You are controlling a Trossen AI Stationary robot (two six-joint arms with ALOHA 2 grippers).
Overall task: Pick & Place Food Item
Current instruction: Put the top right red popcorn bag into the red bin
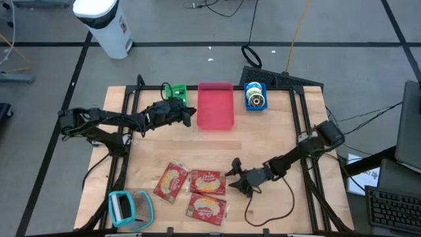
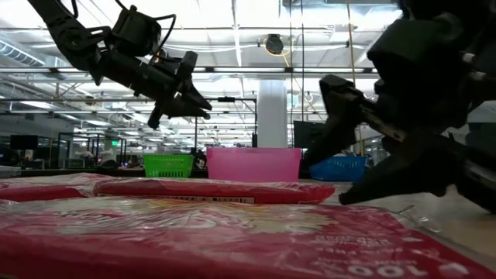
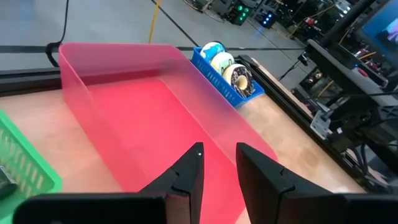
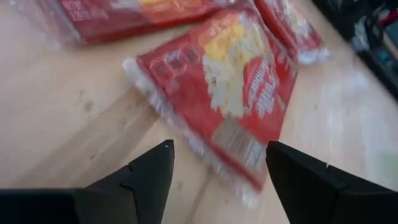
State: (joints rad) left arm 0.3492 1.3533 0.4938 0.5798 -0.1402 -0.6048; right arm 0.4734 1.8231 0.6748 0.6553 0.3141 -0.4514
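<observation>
Reaching low over the table, your right gripper [image 1: 235, 176] gapes empty beside the middle snack packet [image 1: 208, 182].

Left arm reaches in from the table's left edge, stretched toward the middle of the far edge, its end effector [image 1: 191, 113] held up off the table with the two fingers [image 3: 186, 177] close together, only a narrow gap between them, nothing in it. Right arm angles in from the right edge, bent low, its end effector [image 1: 234, 176] down near the table's near edge, fingers [image 4: 146, 174] spread wide, empty.
</observation>
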